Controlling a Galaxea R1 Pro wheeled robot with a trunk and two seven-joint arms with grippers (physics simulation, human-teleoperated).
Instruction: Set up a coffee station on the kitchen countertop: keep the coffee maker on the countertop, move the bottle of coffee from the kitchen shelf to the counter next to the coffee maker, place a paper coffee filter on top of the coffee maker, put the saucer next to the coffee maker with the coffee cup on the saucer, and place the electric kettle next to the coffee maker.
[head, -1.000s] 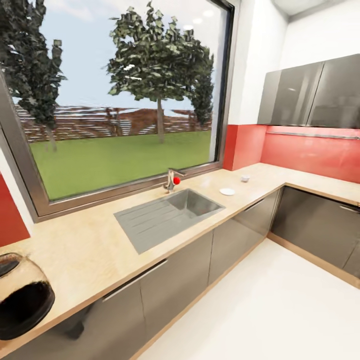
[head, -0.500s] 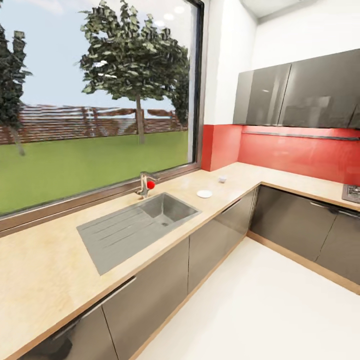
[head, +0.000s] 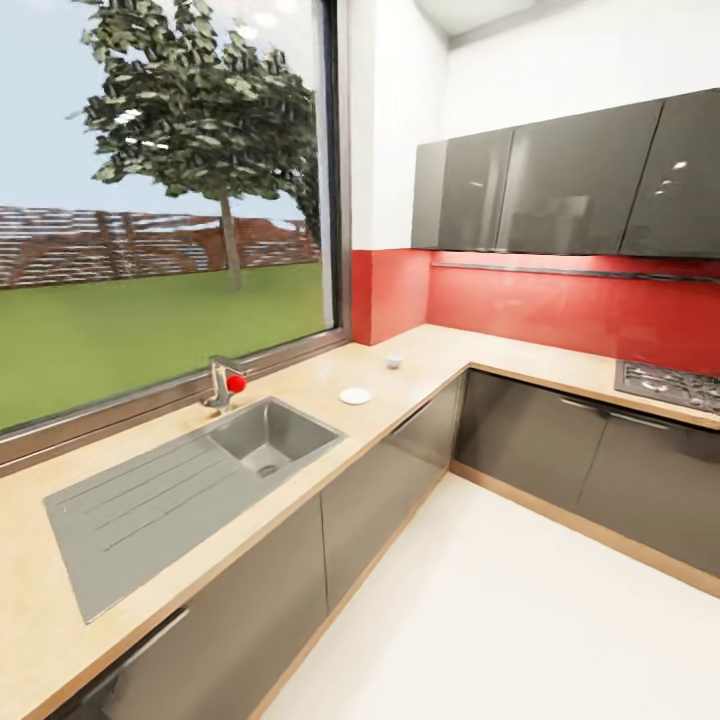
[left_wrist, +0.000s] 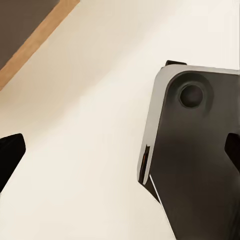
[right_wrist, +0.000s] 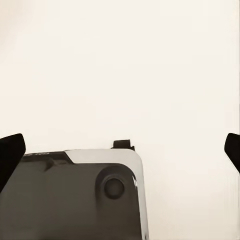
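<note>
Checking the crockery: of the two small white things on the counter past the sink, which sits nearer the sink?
The flat round saucer. It lies close beyond the sink basin; the cup is smaller, taller and further along, towards the red corner wall.

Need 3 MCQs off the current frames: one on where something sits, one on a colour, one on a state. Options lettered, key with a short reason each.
1. Where does the saucer lie on the kitchen countertop?
A. inside the sink
B. between the sink and the coffee cup
C. on the hob

2. What colour is the knob on the tap?
A. red
B. blue
C. green

3. How does the coffee cup stand to the saucer?
A. on it
B. apart from it, on the bare worktop
C. upside down under it

Key: 1 B, the white plate lies past the basin with the cup farther toward the corner. 2 A, a red ball shows on the tap. 3 B, a strip of wood shows between cup and plate.
</note>
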